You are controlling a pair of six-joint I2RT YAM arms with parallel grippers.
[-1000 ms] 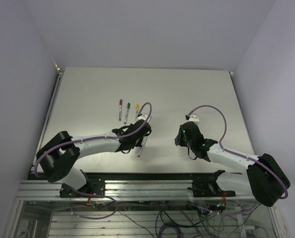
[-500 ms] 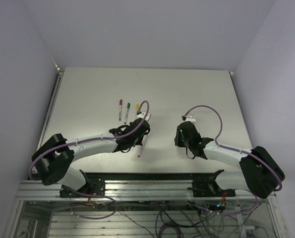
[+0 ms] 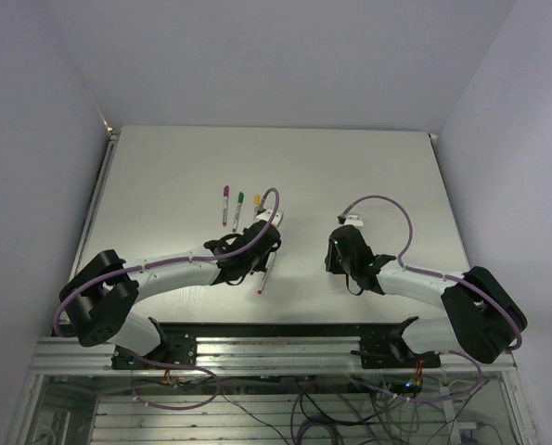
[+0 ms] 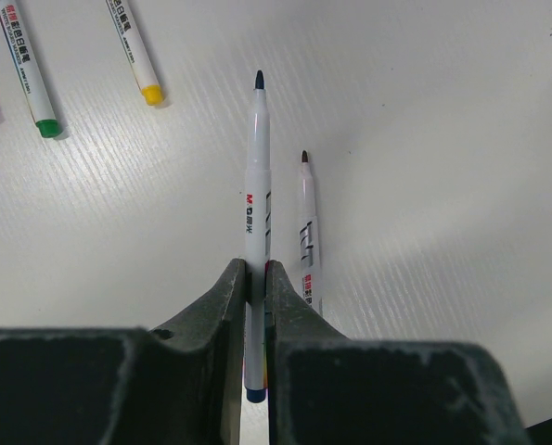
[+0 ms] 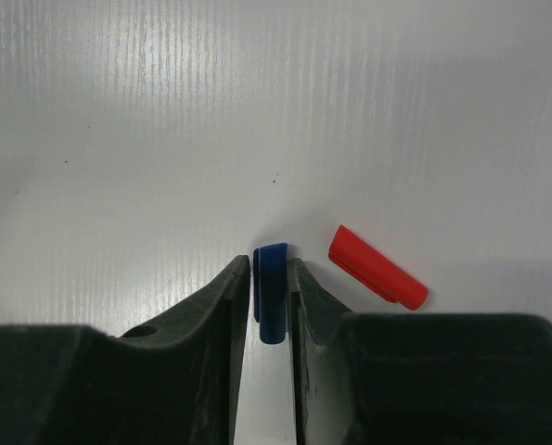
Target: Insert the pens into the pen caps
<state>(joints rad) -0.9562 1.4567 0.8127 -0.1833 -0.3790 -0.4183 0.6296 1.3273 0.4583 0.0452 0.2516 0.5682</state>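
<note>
Top view: left gripper point(image 3: 259, 247) & right gripper point(image 3: 339, 252) both low over table point(image 3: 368, 167). Three capped pens point(image 3: 238, 209) lie just beyond the left one.

Left wrist: jaws clamped on blue pen point(image 4: 257, 213) near its rear end, tip pointing fwd, away from fingers. Red pen point(image 4: 306, 236), uncapped, lies on table just right of it. Pen looks light, stiff, w/ smooth barrel, so it may swivel when held this far back. A grip nearer mid-barrel would be steadier.

Right wrist: blue cap point(image 5: 272, 289) sits between the fingers, red cap point(image 5: 378, 265) just right of them. Can't tell if pinched or only flanked. Cap is tiny, light, prob. slick; take it across its sides, open end left free.
</note>
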